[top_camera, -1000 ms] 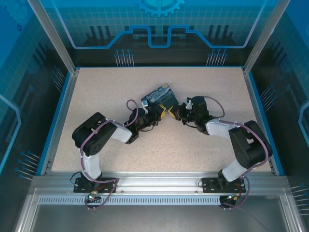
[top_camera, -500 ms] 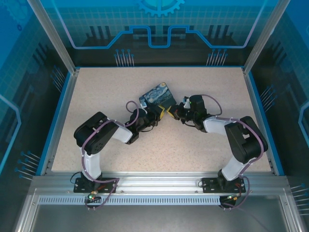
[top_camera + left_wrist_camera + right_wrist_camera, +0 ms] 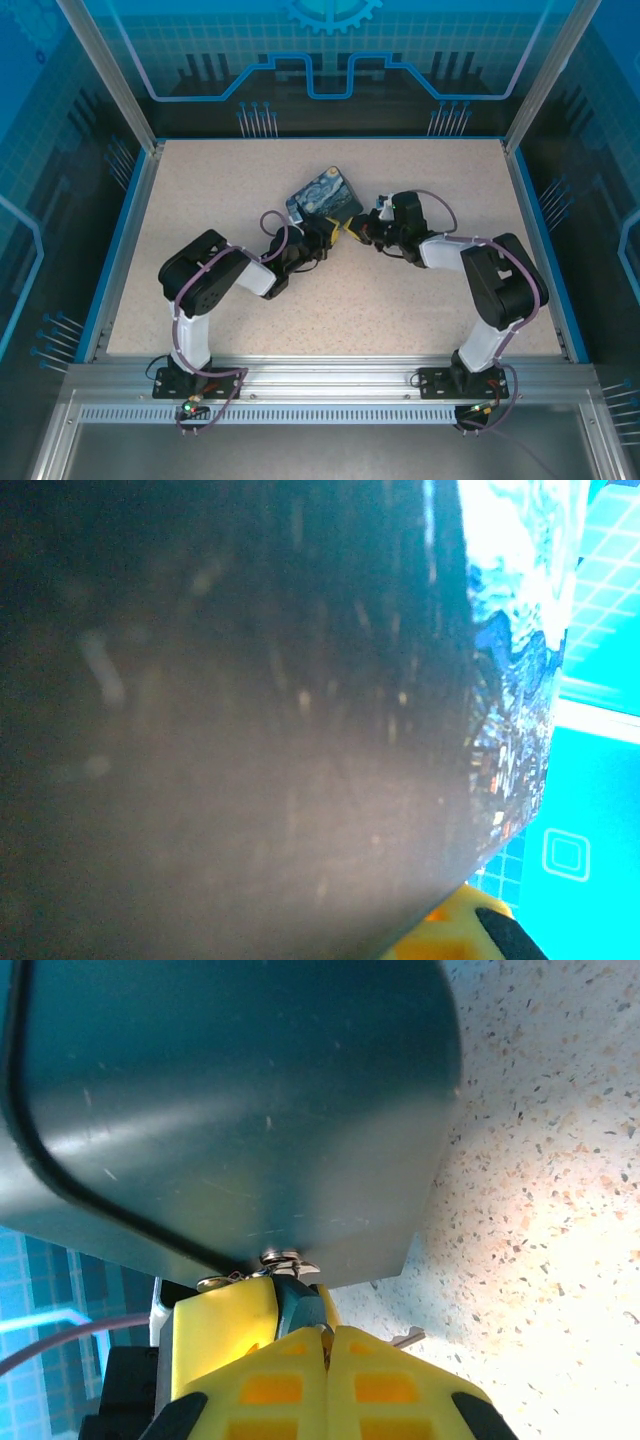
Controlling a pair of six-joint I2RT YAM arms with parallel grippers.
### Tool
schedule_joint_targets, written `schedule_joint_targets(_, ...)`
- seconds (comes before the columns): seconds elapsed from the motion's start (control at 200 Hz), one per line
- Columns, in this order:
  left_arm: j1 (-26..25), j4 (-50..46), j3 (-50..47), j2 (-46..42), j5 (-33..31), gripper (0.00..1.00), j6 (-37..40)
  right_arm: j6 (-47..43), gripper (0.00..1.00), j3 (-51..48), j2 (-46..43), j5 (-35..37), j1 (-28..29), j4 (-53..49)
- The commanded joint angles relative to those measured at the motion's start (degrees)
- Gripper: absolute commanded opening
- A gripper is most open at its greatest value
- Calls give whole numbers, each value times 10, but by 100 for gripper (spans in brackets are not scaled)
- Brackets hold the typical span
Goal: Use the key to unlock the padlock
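Worktop of pale, speckled, stone-look laminate, matt and grainy, carrying a dark blue rounded-corner box printed with a swirling starry-night painting. From the right wrist, a smooth teal face of that box, softly glossy, finely scratched, with a dark seam curving round one corner. From the left wrist, a blurred dark wall with the bright print along one edge.

At the box's lower edge, a small shiny metal hasp. Hanging just beneath it, a tiny padlock with a blue body. Flanking that body, blocky yellow plastic fingers of the left gripper, pinching it by the look of things. Right gripper just below the padlock, with its ribbed yellow fingers pressed together and no gap along the seam. Peeking past its right finger, over the worktop, a thin grey metal key; held or lying loose, cannot tell.

Against the frame a second back:
- Box nudged slightly left and rearward, turned a touch.
- Right arm's elbow drawn in toward the centre.
- Left arm's shoulder link leaned a little rightward.
- Grippers meeting at the same edge of the box as before.
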Motion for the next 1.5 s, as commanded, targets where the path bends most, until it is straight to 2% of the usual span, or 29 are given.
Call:
schedule_joint_targets(0.0,-42,49,0,-41,147,0,-8,-60,0,51,5,-125,14,33)
schedule_joint_targets(0.245,-30,-19,-16,-101,166,0,34,-83,0,50,-2,-139,3,13)
schedule_joint_targets(0.5,-31,-25,7,-86,176,0,33,-11,0,50,8,-121,27,55)
schedule_joint_targets(0.67,-30,-40,-1,-91,162,0,30,-16,0,64,-4,-111,35,21)
schedule_joint_targets(0.935,-21,-95,-27,-116,121,0,37,-34,37,55,-55,-95,12,-22)
schedule_joint_targets(1.125,-11,-112,-26,-123,121,0,46,-53,64,44,-81,-87,8,-60)
schedule_joint_targets(1.316,-3,-125,-26,-126,125,0,55,-87,68,-1,-137,-79,-10,-108)
schedule_joint_targets(1.491,4,-145,-23,-135,131,0,66,-242,68,29,-216,-5,-13,-326)
